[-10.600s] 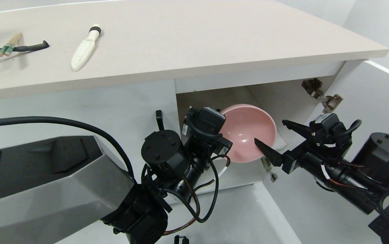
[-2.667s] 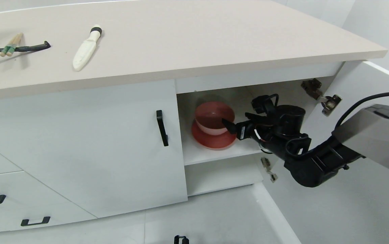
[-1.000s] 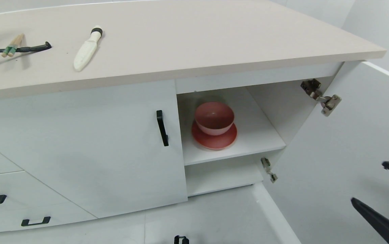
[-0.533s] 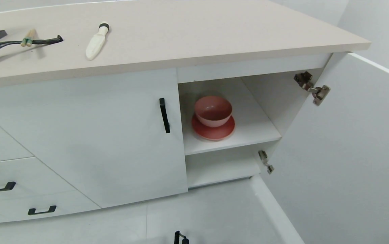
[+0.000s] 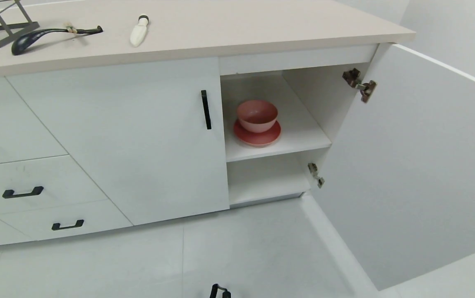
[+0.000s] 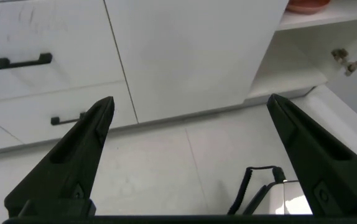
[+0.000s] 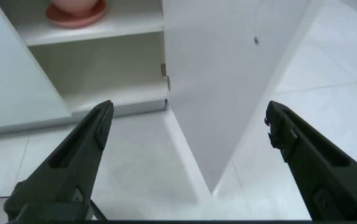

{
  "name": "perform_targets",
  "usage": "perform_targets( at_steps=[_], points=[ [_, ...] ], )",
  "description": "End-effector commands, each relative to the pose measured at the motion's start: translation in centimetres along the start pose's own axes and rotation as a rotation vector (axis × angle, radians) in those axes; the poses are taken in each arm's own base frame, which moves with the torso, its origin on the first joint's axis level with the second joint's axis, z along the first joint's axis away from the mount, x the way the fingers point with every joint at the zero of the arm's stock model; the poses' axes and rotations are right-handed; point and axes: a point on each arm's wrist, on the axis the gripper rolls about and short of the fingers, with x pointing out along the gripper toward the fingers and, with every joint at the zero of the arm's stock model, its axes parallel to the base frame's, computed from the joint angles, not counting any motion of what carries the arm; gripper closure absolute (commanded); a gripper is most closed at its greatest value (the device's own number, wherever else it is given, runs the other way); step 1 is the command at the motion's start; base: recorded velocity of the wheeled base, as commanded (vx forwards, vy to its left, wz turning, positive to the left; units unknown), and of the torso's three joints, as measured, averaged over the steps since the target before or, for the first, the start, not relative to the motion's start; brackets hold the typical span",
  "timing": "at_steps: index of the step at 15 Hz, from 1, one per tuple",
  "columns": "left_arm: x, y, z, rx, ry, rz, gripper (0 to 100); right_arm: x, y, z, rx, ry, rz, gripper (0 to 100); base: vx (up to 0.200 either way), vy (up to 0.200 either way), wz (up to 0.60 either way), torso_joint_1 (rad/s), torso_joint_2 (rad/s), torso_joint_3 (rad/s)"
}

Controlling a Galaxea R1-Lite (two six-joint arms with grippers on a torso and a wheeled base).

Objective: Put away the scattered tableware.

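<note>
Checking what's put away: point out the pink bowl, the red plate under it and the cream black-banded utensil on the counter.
Round pink bowl [image 5: 257, 118], head view, front wall.
Flat red plate [image 5: 258, 141], head view, front rim.
Cream black-banded utensil [image 5: 137, 34], head view, its middle.

My left gripper [image 6: 191, 102] hangs with fingers spread wide above the white floor [image 6: 166, 155]. Ahead stand a closed cabinet door [image 6: 185, 50] and drawers [image 6: 48, 87] with black handles [image 6: 23, 61]. Farther off, a red plate [image 6: 306, 6] rests on an open shelf [image 6: 315, 18].
</note>
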Motion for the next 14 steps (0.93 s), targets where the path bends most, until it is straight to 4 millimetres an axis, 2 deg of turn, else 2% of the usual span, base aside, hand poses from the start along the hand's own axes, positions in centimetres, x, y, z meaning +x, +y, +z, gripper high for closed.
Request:
perform_targets(
  at_steps=[1, 9, 14],
  points=[
    [0.0, 0.0, 0.04, 0.0, 0.0, 0.001, 0, 0.01, 0.0, -0.01, 0.004, 0.002, -0.001, 0, -0.2, -0.2, 0.0, -0.002, 0.0, 0.002],
    [0.11, 0.01, 0.07, -0.003, 0.014, -0.004, 0, 0.01, 0.0, -0.02, 0.007, 0.003, -0.001, 0, -0.2, -0.2, 0.0, 0.004, 0.0, 0.001],
    [0.27, 0.01, 0.11, -0.005, 0.035, 0.0, 0, 0.01, 0.0, -0.02, 0.0, 0.003, -0.001, 0, 0.0, -0.2, 0.0, 0.004, 0.0, 0.007]
  ],
)
